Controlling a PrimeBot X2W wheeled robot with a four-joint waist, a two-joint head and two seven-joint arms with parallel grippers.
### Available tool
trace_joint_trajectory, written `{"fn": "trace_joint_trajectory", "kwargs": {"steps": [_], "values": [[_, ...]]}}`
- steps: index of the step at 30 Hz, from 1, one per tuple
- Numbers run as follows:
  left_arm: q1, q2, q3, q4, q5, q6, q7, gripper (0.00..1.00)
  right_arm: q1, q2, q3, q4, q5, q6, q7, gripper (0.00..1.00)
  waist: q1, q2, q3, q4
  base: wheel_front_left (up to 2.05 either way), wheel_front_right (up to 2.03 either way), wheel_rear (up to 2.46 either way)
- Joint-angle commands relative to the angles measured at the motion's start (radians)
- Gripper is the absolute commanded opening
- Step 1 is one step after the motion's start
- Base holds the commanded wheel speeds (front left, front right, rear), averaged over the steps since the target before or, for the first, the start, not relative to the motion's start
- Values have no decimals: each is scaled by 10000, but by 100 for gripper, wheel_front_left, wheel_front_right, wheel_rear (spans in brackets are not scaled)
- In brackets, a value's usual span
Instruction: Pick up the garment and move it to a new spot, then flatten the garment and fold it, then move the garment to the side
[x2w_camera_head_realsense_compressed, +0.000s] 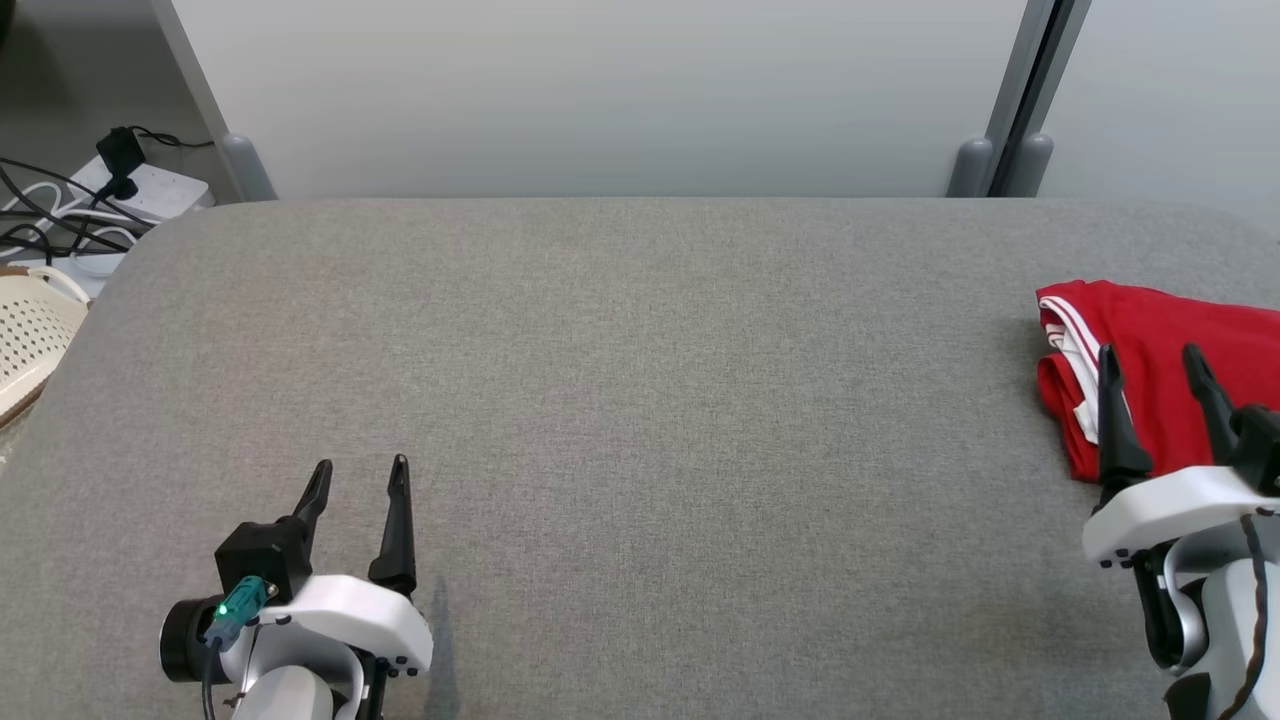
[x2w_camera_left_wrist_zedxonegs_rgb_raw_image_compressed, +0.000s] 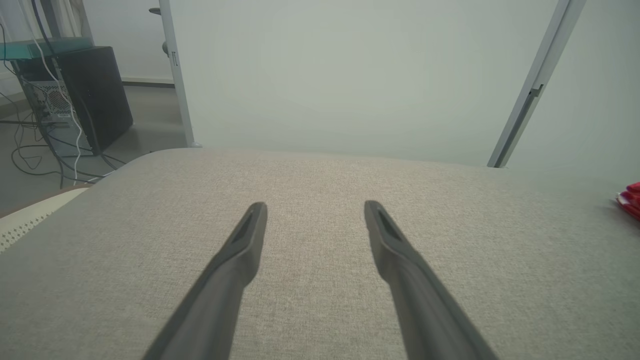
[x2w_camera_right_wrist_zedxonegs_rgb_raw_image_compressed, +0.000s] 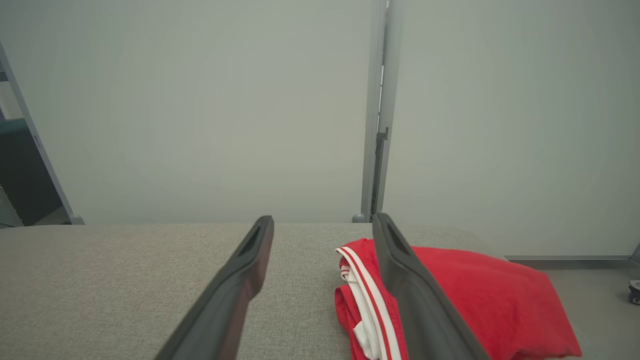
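Red garment (x2w_camera_head_realsense_compressed: 1185, 325) sits bundled at the grey table's (x2w_camera_head_realsense_compressed: 640, 400) far right, close to the edge. Your right gripper (x2w_camera_head_realsense_compressed: 1148, 352) hangs by it, fingers spread and empty. Left gripper (x2w_camera_head_realsense_compressed: 361, 463) is spread too, well apart. Risk: you nudge it off the edge, or pinch one layer and the bundle unravels. The head view cuts off its right side, and finger-to-cloth contact is unclear.
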Motion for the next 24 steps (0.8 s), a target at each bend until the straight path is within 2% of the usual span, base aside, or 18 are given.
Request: {"fn": "trace_joint_trajectory", "kwargs": {"steps": [1,24], "values": [[-145,187,350,-317,94,97,-57,100,-31,-31,285,-345,86,-2,-102,100,0,0,-61,3,0,0,0],[344,187,454,-527,249,331,-57,100,1023,272,1385,-497,313,-2,-103,100,0,0,-433,33,0,0,0]]}}
